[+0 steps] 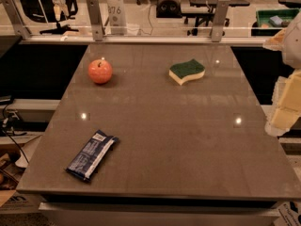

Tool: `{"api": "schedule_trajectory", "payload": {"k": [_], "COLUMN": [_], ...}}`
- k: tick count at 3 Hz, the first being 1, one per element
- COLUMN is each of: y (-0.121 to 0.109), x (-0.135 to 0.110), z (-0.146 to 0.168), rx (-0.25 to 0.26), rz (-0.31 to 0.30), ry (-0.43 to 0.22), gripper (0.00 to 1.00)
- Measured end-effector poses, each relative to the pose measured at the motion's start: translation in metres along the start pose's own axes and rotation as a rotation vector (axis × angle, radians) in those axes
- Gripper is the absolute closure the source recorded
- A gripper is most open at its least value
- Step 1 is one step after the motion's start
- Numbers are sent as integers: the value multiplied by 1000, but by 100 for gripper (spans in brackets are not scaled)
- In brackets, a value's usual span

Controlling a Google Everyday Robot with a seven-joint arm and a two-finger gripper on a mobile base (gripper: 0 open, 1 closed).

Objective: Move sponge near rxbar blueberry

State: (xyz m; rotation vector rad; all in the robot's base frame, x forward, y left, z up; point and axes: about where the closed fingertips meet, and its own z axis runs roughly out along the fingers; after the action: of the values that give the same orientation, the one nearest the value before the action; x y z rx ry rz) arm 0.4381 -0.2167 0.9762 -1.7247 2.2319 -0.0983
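Sponge [186,71]: 1 o'clock, green up.
Bar [91,155]: 8 o'clock, well apart.
Gripper [287,105]: 3 o'clock edge; grip open.
Reach: descend vertically, pinch narrow sides.

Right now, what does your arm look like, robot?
Only a bit shows, at the picture's right edge beside the brown table: my arm and gripper look like pale cream, blocky chunks with whitish edges. I can't make out any cables or markings on them.
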Motion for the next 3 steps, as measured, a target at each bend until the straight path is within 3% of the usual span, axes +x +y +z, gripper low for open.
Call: {"api": "schedule_trajectory", "payload": {"k": [2, 3], "y": [-11, -33], "x": [-9, -23], "z": [8, 25], "rx": [14, 28], "rz": [1, 11], "ry": [-28, -75], "gripper": [0, 0]}}
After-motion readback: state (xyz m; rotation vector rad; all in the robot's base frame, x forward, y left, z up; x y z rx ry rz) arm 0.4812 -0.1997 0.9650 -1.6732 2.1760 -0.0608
